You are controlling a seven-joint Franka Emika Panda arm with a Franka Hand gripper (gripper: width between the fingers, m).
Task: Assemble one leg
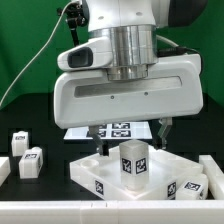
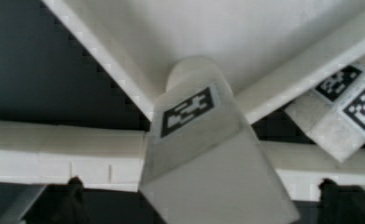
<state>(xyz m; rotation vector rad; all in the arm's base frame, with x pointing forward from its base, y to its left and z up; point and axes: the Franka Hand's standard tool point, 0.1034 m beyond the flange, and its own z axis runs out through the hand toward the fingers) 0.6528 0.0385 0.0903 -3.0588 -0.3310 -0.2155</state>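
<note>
Hovering gripper (image 1: 125, 135) over leg (image 1: 133, 160) | leg upright on tray (image 1: 95, 170) | jaws seemingly apart

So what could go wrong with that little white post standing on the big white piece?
1. The leg stands upright on the big white piece, with the open jaws on either side of it. If they close off-centre, one could push it over.
2. The pictures do not show whether the leg is fixed in place. If it is loose, a small nudge might tip it or leave it crooked.
</note>
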